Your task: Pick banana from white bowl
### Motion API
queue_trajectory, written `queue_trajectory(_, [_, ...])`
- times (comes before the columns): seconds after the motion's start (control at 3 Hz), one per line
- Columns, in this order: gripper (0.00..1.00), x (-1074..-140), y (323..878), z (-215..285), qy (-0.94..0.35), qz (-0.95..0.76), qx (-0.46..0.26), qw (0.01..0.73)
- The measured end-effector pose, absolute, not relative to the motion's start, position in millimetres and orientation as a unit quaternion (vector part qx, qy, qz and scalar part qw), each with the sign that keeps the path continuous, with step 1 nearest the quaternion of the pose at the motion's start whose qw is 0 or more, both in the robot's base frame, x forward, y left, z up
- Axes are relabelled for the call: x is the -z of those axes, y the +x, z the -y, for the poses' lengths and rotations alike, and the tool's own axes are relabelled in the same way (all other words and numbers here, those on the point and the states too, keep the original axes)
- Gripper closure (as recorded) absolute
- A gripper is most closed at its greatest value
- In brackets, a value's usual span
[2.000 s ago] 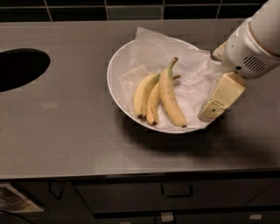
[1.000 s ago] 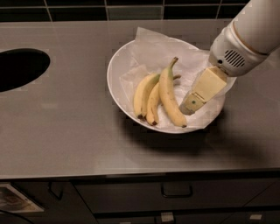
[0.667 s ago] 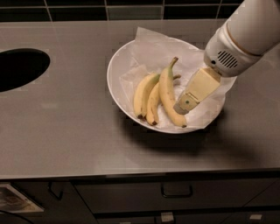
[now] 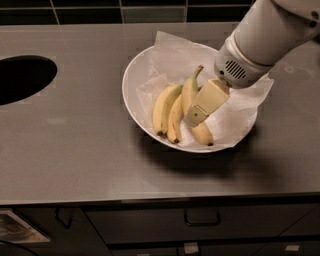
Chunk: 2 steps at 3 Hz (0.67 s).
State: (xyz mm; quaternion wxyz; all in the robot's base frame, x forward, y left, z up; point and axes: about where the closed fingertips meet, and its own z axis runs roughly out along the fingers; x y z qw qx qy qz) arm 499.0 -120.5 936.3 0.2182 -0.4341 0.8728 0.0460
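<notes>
A robot arm (image 4: 267, 32) reaches in from the upper right over a grey countertop (image 4: 75, 150), its cream-coloured gripper (image 4: 194, 119) angled down and to the left into the white bowl (image 4: 131, 97) at the centre of the scene. The gripper's tip lies across the middle of the banana (image 4: 189, 91), the longest of three in the bowl, hiding part of the fruit. From this angle it cannot be told whether the pincer is released or clenched, or whether it has any hold on the fruit.

The banana rests inside the bowl on a crumpled white paper sheet (image 4: 237, 107) that lines the dish and spills over its right and far rims. Its greenish stem points toward the far side, and its dark tip lies near the bowl's near rim. Two shorter bananas lie just beside it on the left: one slim banana (image 4: 174, 122) touches its side and another (image 4: 163, 107) sits further left, both with their dark ends toward the near rim.

Well to the left, a dark oval opening (image 4: 22, 77) is cut into the countertop. Dark tiles (image 4: 150, 9) run along the far edge, and a drawer handle (image 4: 202, 219) shows below the near edge.
</notes>
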Motion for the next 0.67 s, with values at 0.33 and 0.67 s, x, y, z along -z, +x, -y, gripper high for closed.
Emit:
queue_trajectory(0.33, [0.20,-926.0,506.7,116.3,-0.428,-0.877,-0.050,0.214])
queue_trajectory(0.67, [0.20,-916.2,513.8,116.7,-0.413,-0.883,-0.054,0.217])
